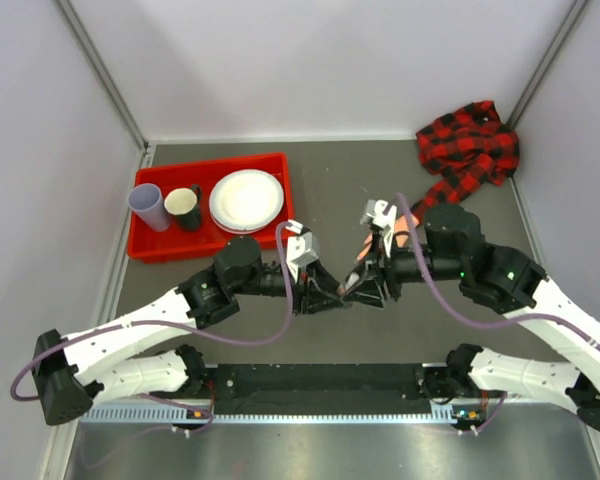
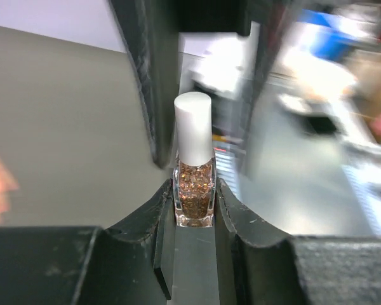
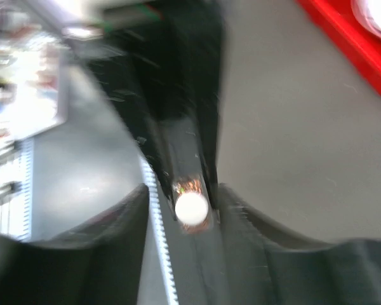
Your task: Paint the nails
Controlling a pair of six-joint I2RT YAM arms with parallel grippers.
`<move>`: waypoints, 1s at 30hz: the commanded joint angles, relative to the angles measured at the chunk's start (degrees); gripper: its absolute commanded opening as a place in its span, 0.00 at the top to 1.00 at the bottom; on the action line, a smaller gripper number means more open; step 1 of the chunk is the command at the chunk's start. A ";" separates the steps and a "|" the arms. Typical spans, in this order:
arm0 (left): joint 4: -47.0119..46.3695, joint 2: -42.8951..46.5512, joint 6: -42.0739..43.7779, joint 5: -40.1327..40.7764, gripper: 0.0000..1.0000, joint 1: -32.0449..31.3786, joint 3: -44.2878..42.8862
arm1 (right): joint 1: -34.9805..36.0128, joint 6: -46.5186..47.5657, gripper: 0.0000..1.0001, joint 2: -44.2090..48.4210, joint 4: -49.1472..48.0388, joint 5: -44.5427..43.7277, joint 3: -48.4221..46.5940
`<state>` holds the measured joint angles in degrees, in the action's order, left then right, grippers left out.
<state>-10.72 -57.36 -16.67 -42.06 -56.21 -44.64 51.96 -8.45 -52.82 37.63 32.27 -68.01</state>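
My left gripper [image 1: 330,297] is shut on the glass body of a small polish bottle [image 2: 193,190] filled with copper glitter; its white cap [image 2: 193,127] points toward the right arm. My right gripper [image 1: 361,289] faces it tip to tip. In the right wrist view its fingers [image 3: 136,210] stand open on either side of the cap [image 3: 191,208], with gaps on both sides. The plaid sleeve [image 1: 468,148] lies at the back right. A peach bit of the mannequin hand [image 1: 364,248] shows beside the right wrist; the rest is hidden under the arm. No nails are visible.
A red tray [image 1: 150,246] at the back left holds a lilac cup [image 1: 147,205], a black cup [image 1: 184,207] and a white plate [image 1: 246,199]. A toothed rail [image 1: 310,410] runs along the near edge. Walls close in on the left, back and right.
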 commanded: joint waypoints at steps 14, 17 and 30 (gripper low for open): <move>6.86 0.49 17.64 35.21 1.00 -0.31 -2.82 | 0.33 -20.46 0.34 -14.15 15.45 -32.10 -17.77; 5.36 0.94 17.02 34.94 1.00 -0.31 -1.77 | 0.33 -21.87 0.48 -17.05 15.99 -31.40 -19.35; 5.09 1.73 15.26 32.84 1.00 -0.31 -0.88 | 0.33 -20.56 0.76 -20.22 15.19 -32.54 -19.45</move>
<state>-1.89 -57.80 -0.12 -7.88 -56.38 -45.54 51.96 -30.20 -72.93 53.34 0.51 -85.62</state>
